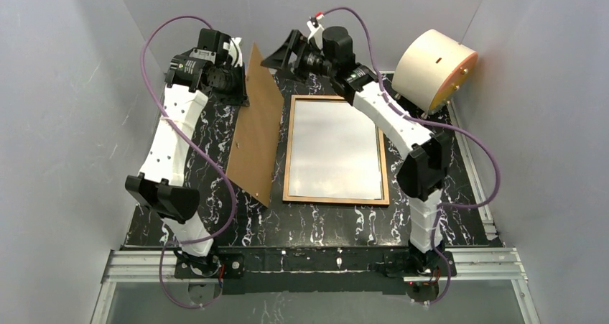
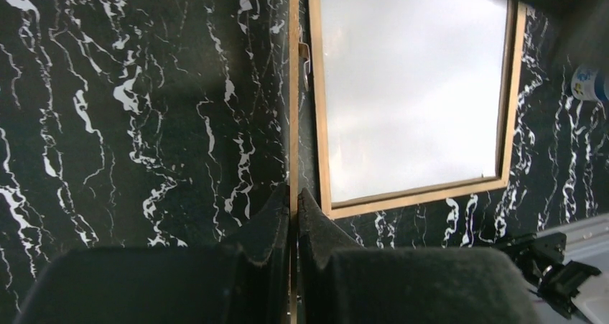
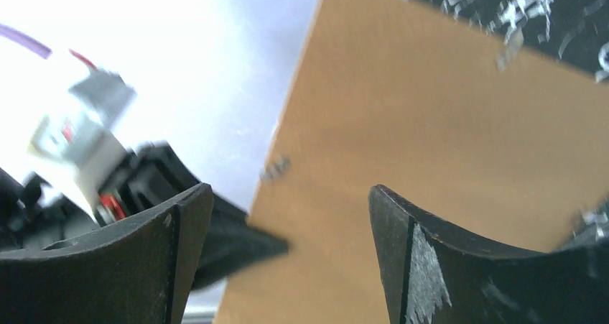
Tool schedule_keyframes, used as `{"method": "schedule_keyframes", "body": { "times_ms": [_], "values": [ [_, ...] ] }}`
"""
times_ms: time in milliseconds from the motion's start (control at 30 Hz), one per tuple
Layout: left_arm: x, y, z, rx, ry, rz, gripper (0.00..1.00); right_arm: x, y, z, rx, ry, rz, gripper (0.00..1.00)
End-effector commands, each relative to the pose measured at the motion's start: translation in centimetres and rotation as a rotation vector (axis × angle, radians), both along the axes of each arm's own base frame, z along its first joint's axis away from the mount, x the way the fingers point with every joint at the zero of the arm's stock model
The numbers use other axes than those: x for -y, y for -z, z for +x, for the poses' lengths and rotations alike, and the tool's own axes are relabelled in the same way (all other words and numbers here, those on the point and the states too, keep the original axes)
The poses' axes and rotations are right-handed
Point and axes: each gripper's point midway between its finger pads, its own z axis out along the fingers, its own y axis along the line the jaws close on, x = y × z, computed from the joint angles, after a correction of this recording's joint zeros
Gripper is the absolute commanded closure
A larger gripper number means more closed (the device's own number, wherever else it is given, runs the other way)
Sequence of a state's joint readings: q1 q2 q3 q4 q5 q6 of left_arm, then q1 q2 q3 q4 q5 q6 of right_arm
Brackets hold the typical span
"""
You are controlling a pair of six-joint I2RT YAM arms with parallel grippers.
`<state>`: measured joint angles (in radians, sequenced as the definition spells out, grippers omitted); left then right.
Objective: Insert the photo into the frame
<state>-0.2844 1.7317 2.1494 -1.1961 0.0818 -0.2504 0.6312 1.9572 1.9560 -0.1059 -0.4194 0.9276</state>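
We see the frame (image 1: 336, 200) flat on the desk (image 1: 323, 227), the photo (image 1: 336, 148) white-side-up inside it, open desk along its near edge, while our left fingers (image 2: 284, 216) clamp the left edge of the tilted backing board (image 1: 255, 133) (its right edge is just left of the frame) and the right fingers (image 3: 183, 230) gape, holding nothing.

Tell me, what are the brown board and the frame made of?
The board looks like thin fibreboard or stiff card: it is matt, even brown and shows no grain. The frame has a thin, light brown rim. It is probably wood, but it could be a wood-look coating, as the grain is too faint to tell.
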Motion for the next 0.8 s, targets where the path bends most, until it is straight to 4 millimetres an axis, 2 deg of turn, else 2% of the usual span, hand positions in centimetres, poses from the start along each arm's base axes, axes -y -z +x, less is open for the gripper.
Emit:
{"method": "schedule_keyframes", "body": {
  "times_ms": [0,67,433,767],
  "values": [
    [1.4,-2.9,-1.2,0.104,0.087,-0.093,1.0,-1.4,-2.9,2.2,-0.018,0.028,0.057,0.12],
    [1.4,-2.9,-1.3,0.11,0.097,-0.092,1.0,-1.7,-2.1,2.6,-0.028,0.028,0.05,0.12],
    [1.4,-3.7,-0.9,0.138,0.098,-0.087,1.0,-2.4,1.4,1.6,-0.094,0.012,0.0,0.12],
    [1.9,-3.6,-0.9,0.127,0.114,-0.111,1.0,-2.0,2.8,1.3,-0.123,0.014,-0.023,0.12]
  ]
}}
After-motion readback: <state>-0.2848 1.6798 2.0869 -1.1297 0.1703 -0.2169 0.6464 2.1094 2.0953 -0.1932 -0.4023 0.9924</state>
